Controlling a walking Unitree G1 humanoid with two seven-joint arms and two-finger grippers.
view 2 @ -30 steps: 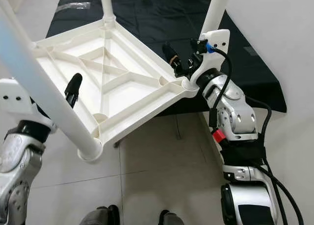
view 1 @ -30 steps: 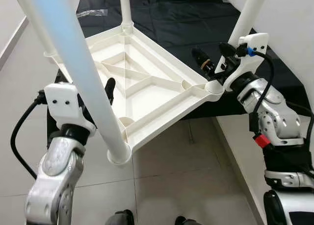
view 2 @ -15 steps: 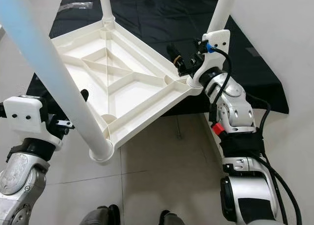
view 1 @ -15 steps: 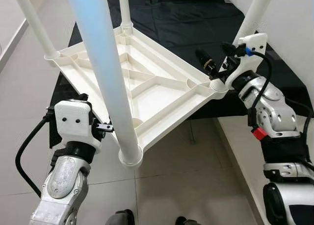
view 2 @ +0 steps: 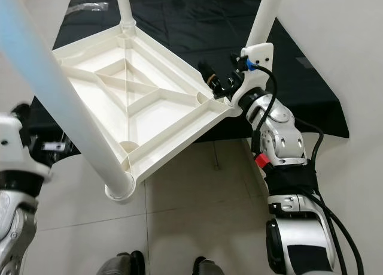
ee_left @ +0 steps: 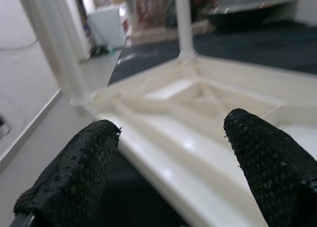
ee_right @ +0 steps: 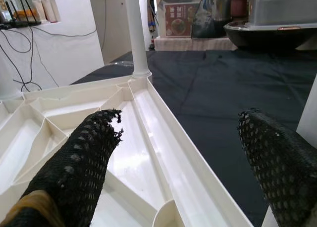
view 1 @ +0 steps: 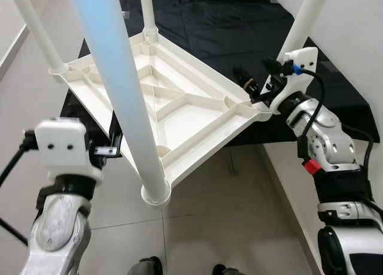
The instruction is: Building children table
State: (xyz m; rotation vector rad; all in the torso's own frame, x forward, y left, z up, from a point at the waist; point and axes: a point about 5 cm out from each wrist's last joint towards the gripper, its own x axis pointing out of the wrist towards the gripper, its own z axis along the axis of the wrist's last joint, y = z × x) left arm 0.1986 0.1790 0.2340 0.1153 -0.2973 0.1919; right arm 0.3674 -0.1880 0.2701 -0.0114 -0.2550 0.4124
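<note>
A white plastic children's table (view 1: 179, 107) lies upside down and tilted, its ribbed underside facing me and its far edge over a black cloth (view 1: 227, 23). Its round legs point up: one close in front (view 1: 119, 95), one at the far corner (view 1: 148, 11), one on the left (view 1: 36, 29), one on the right (view 1: 305, 17). My right gripper (view 1: 258, 77) is open at the right corner, with the table's rim (ee_right: 163, 118) running between its fingers, beside the right leg. My left gripper (ee_left: 168, 162) is open just off the table's left edge (ee_left: 163, 153), holding nothing.
The black cloth covers a low platform ahead. A white wall (view 1: 359, 35) stands close on the right. Light floor tiles (view 1: 227, 215) stretch below the table's raised near corner, and my feet (view 1: 149, 266) show at the bottom.
My left arm has pulled back to the left, and its fingers have come out from over the table's edge. The near leg has swung slightly right. The right gripper stays at its corner.
</note>
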